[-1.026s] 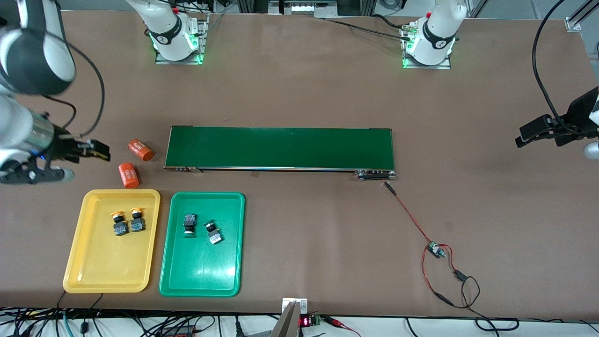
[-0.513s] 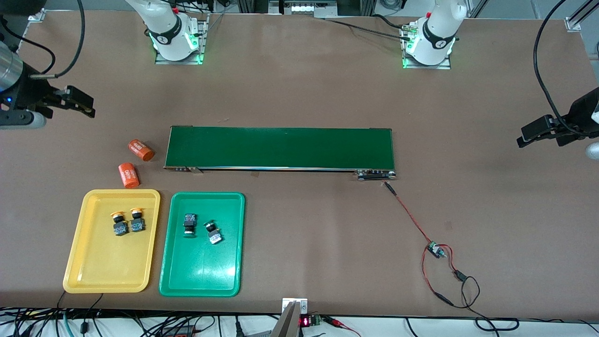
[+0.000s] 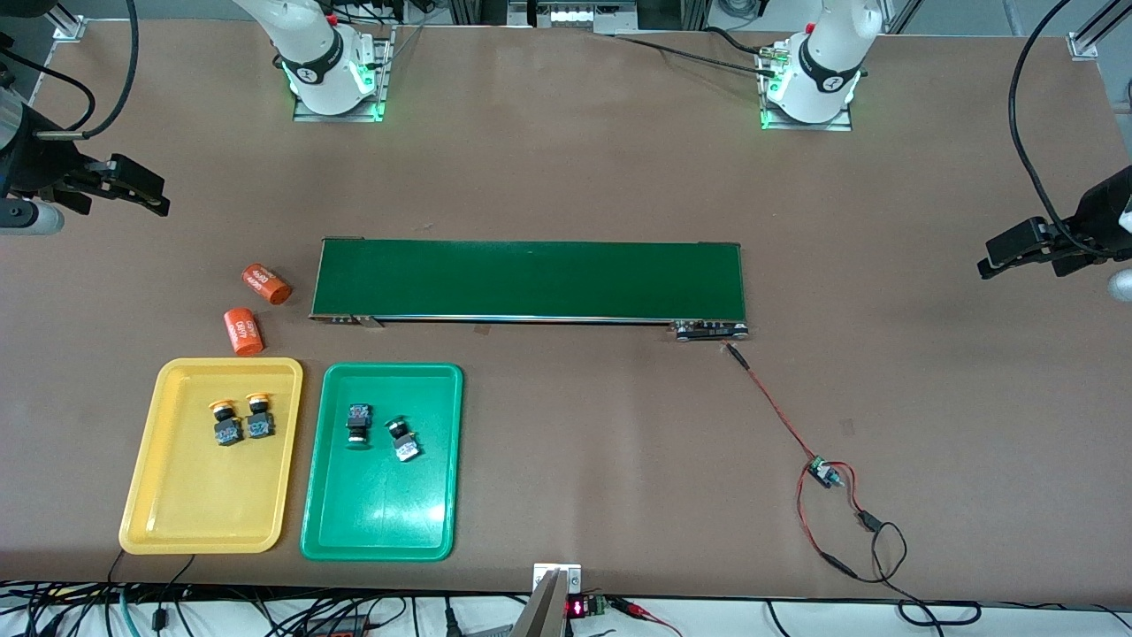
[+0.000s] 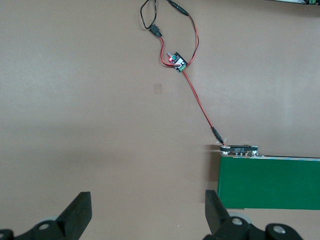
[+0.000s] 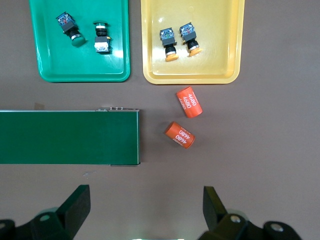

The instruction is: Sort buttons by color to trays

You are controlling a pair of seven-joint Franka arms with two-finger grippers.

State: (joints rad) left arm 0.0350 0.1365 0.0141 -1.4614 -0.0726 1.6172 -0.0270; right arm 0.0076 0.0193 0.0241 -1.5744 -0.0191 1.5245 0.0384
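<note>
Two yellow-capped buttons point(image 3: 225, 423) point(image 3: 259, 416) lie side by side in the yellow tray point(image 3: 203, 504). Two green-capped buttons point(image 3: 357, 425) point(image 3: 404, 439) lie in the green tray point(image 3: 380, 513) beside it. The right wrist view shows the same yellow pair point(image 5: 168, 42) and green pair point(image 5: 70, 27) in their trays. My right gripper point(image 3: 146, 190) hangs open and empty in the air over bare table at the right arm's end; its fingers point(image 5: 77, 202) stand wide apart. My left gripper point(image 3: 1004, 257) waits open and empty over the left arm's end of the table.
A long dark green belt point(image 3: 531, 279) lies across the middle of the table. Two orange cylinders point(image 3: 266, 284) point(image 3: 243, 331) lie between the belt's end and the yellow tray. A red wire with a small board point(image 3: 824, 473) runs from the belt's other end toward the front edge.
My right gripper has pulled up and away from beside the orange cylinders toward the robots' side of the table, open throughout. Buttons, trays and left arm have not moved.
</note>
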